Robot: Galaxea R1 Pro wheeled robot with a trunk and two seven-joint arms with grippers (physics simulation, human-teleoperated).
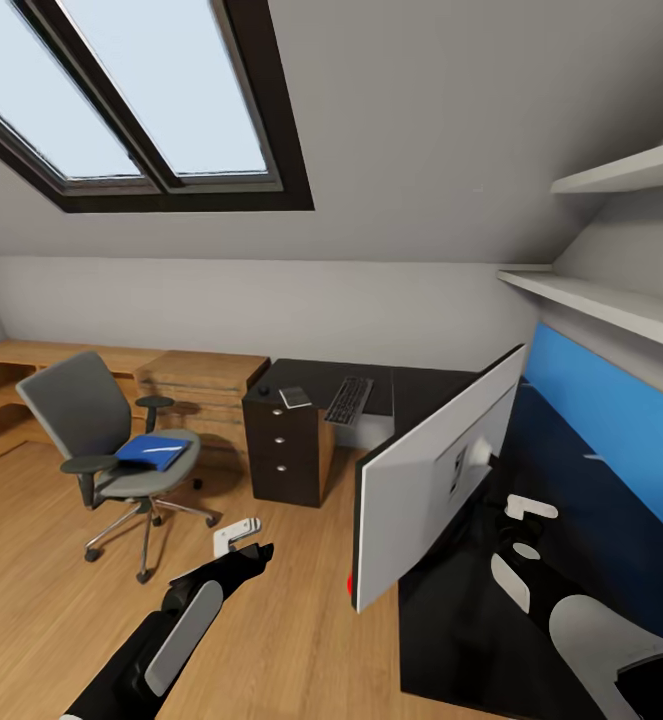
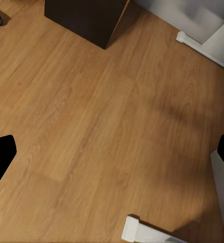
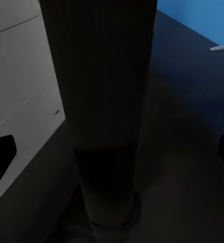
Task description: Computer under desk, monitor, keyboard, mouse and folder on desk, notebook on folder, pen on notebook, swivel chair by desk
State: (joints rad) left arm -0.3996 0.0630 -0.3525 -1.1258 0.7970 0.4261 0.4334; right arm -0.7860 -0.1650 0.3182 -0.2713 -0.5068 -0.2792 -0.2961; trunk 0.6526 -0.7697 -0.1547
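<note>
- Your left hand (image 1: 239, 538) hangs over the wooden floor (image 1: 301, 620), fingers spread apart and holding nothing; in the left wrist view you see bare floorboards between the dark fingertips (image 2: 0, 154).
- Your right hand (image 1: 523, 520) sits low over the dark worktop (image 1: 451, 620), just behind the monitor (image 1: 436, 475). The right wrist view looks straight at the monitor's dark stand post (image 3: 104, 101), with the two fingertips (image 3: 0, 152) set wide on either side of it and not touching it, so the hand reads as released.
- The monitor stands on the worktop on your right, seen from its white back and tilted in the frame, with a small red spot at its lower corner.
- The keyboard (image 1: 349, 399) lies on the far part of the worktop, to the right of the dark drawer unit (image 1: 288, 450).
- Beside the keyboard lies a small light-covered notebook (image 1: 295, 397), and near the worktop's far-left corner sits the small dark mouse (image 1: 264, 391).
- The blue folder (image 1: 151, 452) rests on the seat of the grey swivel chair (image 1: 81, 410), which stands on the floor well apart from the drawer unit, to its left.
- A thin white object, possibly the pen (image 1: 593, 458), lies on the worktop by the blue wall panel (image 1: 621, 420); it is too small for you to be sure.
- I cannot make out the computer.
</note>
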